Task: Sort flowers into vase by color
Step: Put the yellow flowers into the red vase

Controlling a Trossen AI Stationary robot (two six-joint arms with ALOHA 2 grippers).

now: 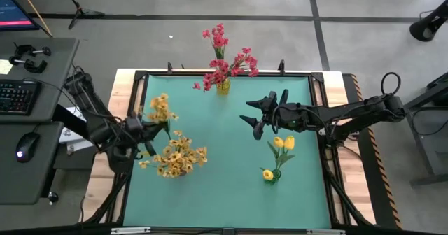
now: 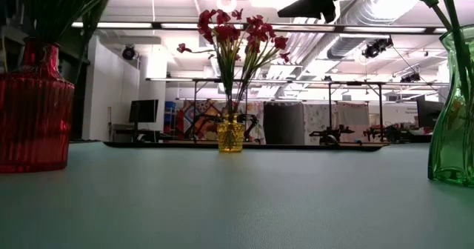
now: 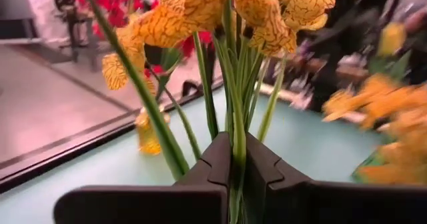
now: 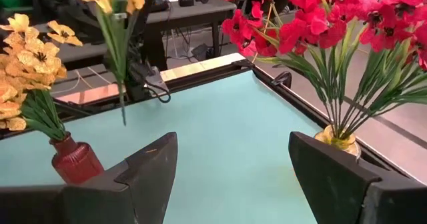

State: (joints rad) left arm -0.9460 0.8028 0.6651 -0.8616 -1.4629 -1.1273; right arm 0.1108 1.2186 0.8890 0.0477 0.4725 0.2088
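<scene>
Left wrist view showing left gripper pinching light, springy green stems of orange-yellow blossom spray high, beside red ribbed glass vase; right gripper hovering agape mid-table.

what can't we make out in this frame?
- Red vase: low view's left edge cuts it; orange blossoms out of frame.
- Green vase: right edge cuts it.
- Left hand, shut on an orange spray: the stem's lower end is hidden below.
- Right hand open, empty.
</scene>
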